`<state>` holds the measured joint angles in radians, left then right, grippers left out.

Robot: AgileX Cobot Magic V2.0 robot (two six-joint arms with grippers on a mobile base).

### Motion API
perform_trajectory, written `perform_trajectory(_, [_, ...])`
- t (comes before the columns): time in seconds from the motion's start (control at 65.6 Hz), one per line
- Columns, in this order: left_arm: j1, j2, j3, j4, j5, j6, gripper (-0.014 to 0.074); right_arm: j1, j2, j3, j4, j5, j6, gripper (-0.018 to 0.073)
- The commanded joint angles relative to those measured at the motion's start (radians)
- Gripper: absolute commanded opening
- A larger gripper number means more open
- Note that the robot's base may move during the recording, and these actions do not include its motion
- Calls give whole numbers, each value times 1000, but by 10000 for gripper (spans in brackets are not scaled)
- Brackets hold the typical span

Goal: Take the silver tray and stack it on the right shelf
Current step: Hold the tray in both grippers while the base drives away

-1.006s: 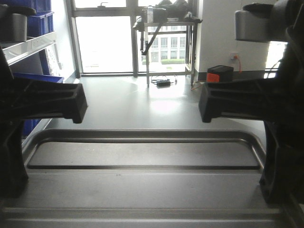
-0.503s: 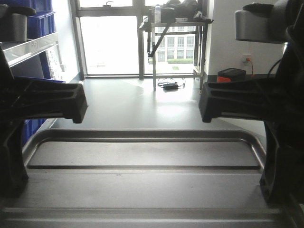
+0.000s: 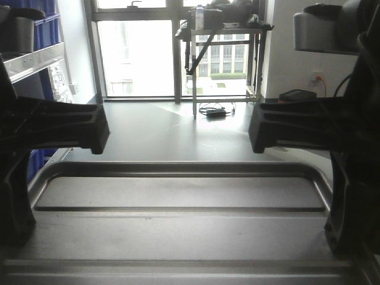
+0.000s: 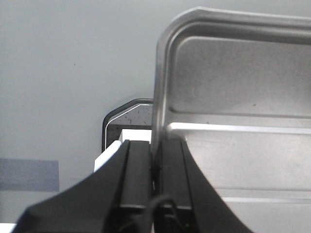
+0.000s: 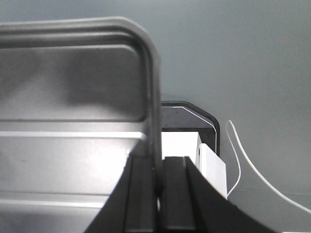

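The silver tray [image 3: 178,231] is held level in front of me, above the floor, its ribs running across its floor. My left gripper [image 4: 155,143] is shut on the tray's left rim [image 4: 160,73]. My right gripper [image 5: 158,160] is shut on the tray's right rim [image 5: 154,82]. Both black arms [image 3: 53,124] [image 3: 297,124] flank the tray in the front view. The right shelf with pale-blue rollers is out of view.
A steel shelf with blue bins [image 3: 35,56] stands at the left. Ahead lie open grey floor [image 3: 178,130], bright windows, a metal table [image 3: 225,35], floor cables [image 3: 217,111] and a black box [image 3: 300,95]. My base shows below the tray [image 4: 131,116], with a white cable [image 5: 252,170].
The room behind has slid to the right in the front view; the table and black box sit further right. The tray and both grippers keep the same hold.
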<state>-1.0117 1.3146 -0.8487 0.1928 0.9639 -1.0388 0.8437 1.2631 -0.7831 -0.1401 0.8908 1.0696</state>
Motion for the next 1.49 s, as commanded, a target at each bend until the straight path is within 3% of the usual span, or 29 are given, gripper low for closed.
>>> perform_trajectory(0.0, [-7,-28,-22,19,11,-11,-101,3,-28,-21,-29,-4,0,57])
perform_trajectory(1.479, [-7,-26,-22,19,11,-11,-101,3,-28,-21,-29,-4,0,57])
